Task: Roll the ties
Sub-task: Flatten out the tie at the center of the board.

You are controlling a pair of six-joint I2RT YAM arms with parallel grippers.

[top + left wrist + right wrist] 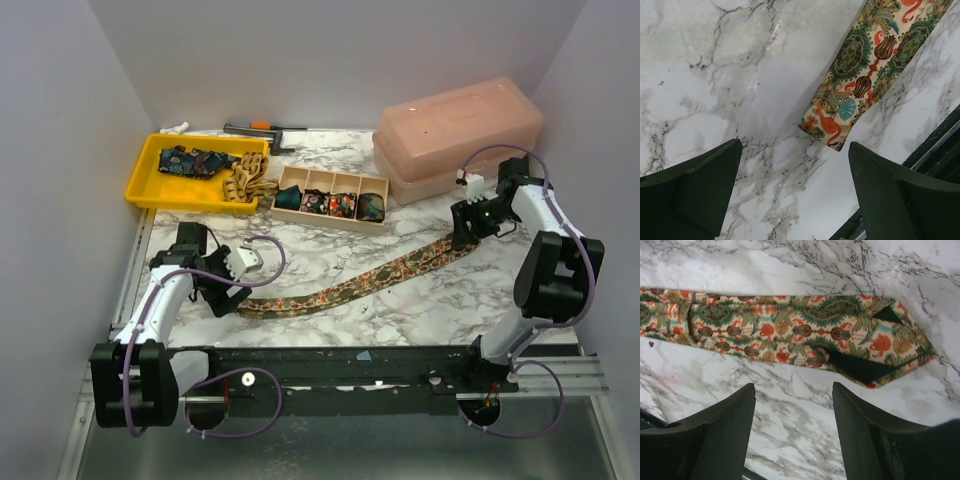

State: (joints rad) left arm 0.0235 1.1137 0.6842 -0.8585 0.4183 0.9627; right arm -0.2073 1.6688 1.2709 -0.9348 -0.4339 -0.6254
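cloth tie (370,280), flat and narrow (pointed tip), on veined marble table (420,312)

The counter (420,300) is smooth, with a white-and-grey marble look and a soft gloss that catches the light. The tie (370,282) lying on it is printed woven cloth, mostly matt. A dark, smooth lining (855,365) shows at its pointed end. The fingers (690,195) of the left claw (795,150) and those of the right claw (792,390) look like dark matt plastic. The tray (150,185) is smooth yellow plastic. The divided box (330,218) is pale bare wood, and the lidded tub (460,125) is frosted pink plastic. The rail (380,362) at the near edge looks like black metal.
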